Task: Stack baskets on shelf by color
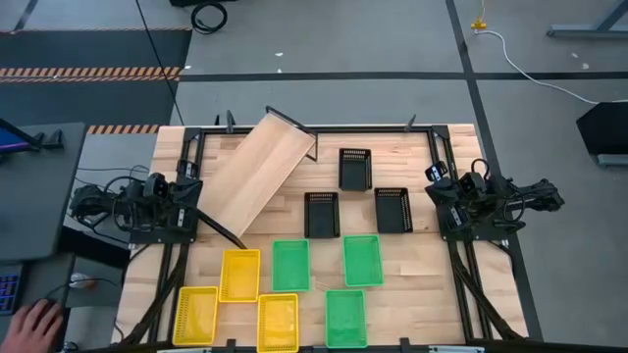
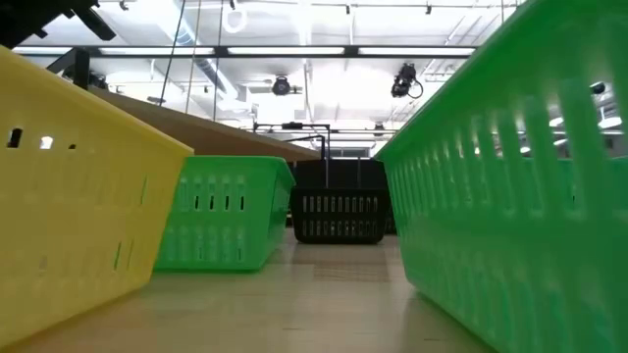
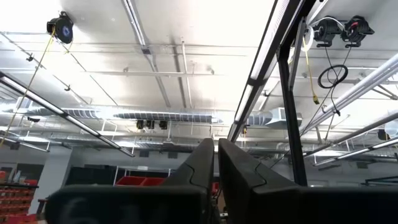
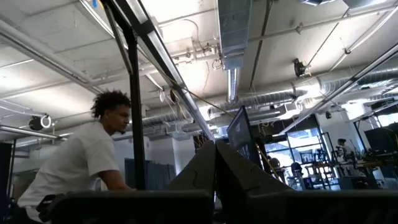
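The shelf [image 1: 257, 172] lies askew on the table's far left part, its long side running diagonally. Three black baskets [image 1: 355, 169] [image 1: 321, 215] [image 1: 392, 210] stand mid-table. Three green baskets [image 1: 290, 265] [image 1: 362, 260] [image 1: 345, 318] and three yellow baskets [image 1: 240, 275] [image 1: 195, 315] [image 1: 278, 322] sit nearer, each on its base. My left arm [image 1: 152, 204] is folded at the left edge and my right arm [image 1: 476, 201] at the right edge. My left gripper [image 3: 216, 149] and right gripper [image 4: 216, 149] point up at the ceiling, shut and holding nothing.
The low view sits between a yellow basket [image 2: 69, 196] and a green basket [image 2: 520, 176], with another green basket [image 2: 226, 226] and a black one [image 2: 339, 216] beyond. A person [image 4: 81, 168] stands off the near left of the table. A hand [image 1: 39, 319] rests off its near left corner.
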